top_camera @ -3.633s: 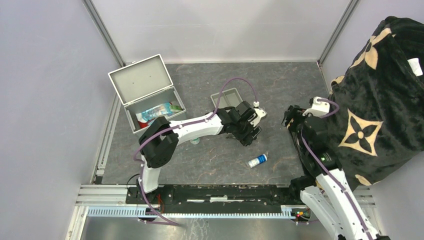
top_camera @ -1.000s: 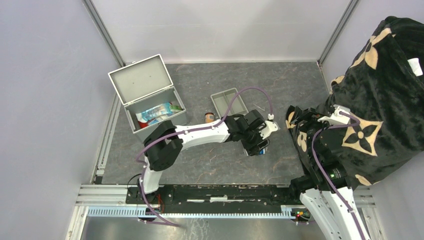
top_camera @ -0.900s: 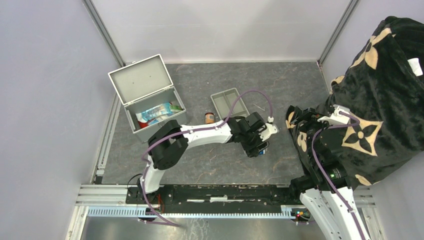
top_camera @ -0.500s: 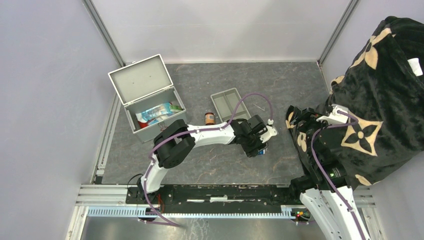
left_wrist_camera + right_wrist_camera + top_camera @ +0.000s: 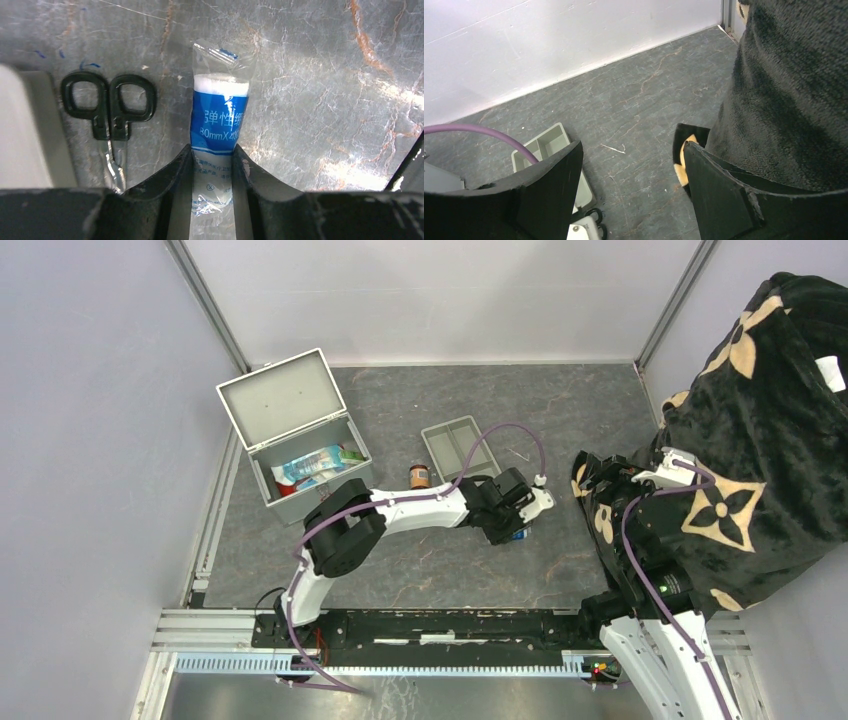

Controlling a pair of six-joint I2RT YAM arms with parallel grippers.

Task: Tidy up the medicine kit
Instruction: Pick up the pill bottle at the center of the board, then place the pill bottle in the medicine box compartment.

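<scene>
**Fig.** L gripper (image 5: 213, 150): jaws narrowed onto a bandage roll (image 5: 219, 117) in clear wrap. Both fingers (image 5: 175, 170) press its sides, and the blue-and-white end sticks out ahead of the tips. Black scissors (image 5: 109, 112) lie flat just left of the jaws in wrist view, apart from the roll.

R gripper (image 5: 631, 145): jaws wide, nothing btwn them. Black patterned cloth (image 5: 784, 100) is just beside one finger; a grey divided tray (image 5: 546, 147) lies beyond the other.

Medicine kit (image 5: 283, 400): lid up, packets inside, well apart from both grippers, off to the left of the L jaws in top view. A small brown bottle (image 5: 419, 476) stands btwn kit and L jaws.
</scene>
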